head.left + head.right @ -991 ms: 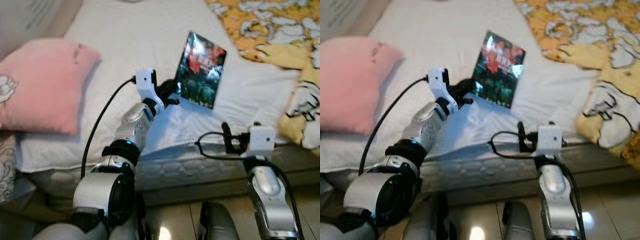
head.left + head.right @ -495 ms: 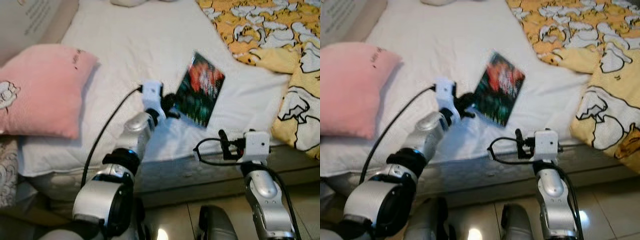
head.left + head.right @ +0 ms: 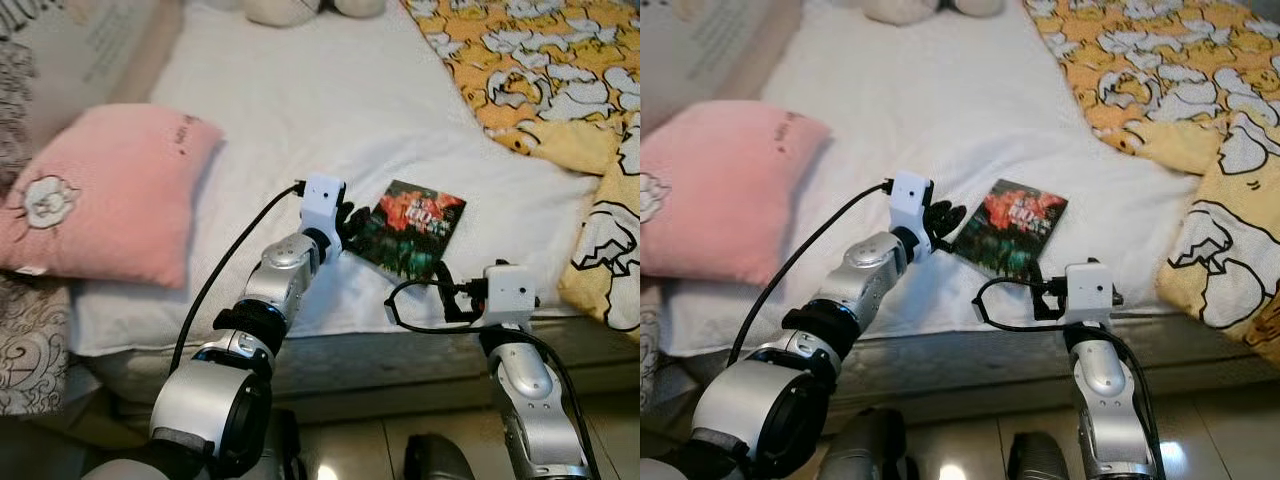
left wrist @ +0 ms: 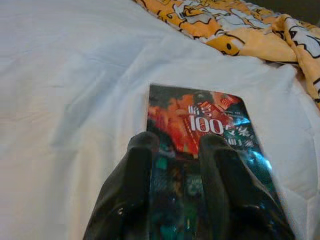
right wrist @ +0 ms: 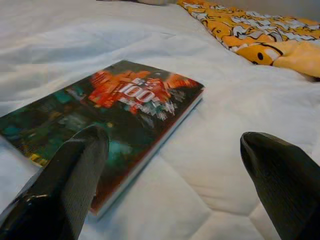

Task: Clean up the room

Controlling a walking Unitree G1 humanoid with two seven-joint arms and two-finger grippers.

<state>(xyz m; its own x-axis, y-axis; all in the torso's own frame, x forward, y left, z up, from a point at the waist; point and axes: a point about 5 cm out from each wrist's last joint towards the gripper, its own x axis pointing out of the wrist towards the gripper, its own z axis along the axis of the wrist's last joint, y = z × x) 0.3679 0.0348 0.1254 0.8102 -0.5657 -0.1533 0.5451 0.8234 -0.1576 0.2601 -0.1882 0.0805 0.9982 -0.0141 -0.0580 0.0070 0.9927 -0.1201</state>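
A glossy book [image 3: 408, 228] with a red and green cover lies flat on the white bed sheet [image 3: 280, 100], near the mattress's front edge. My left gripper [image 3: 350, 215] is at the book's left end. In the left wrist view its two black fingers [image 4: 142, 165] hover over the cover [image 4: 200, 125], slightly apart and holding nothing. My right gripper [image 3: 448, 300] sits at the mattress edge just in front of the book. Its fingers [image 5: 75, 170] are spread wide, with the book [image 5: 115, 100] lying ahead of them.
A pink pillow [image 3: 110, 190] lies on the bed's left side. A yellow cartoon-print blanket [image 3: 540, 70] covers the right side. A plush toy [image 3: 290, 8] rests at the far end. A patterned cushion [image 3: 30, 340] is at the lower left, with tiled floor below the bed.
The left gripper held the book up on its edge; the book has come down and now lies flat, with the fingers off it. The camera has also tilted.
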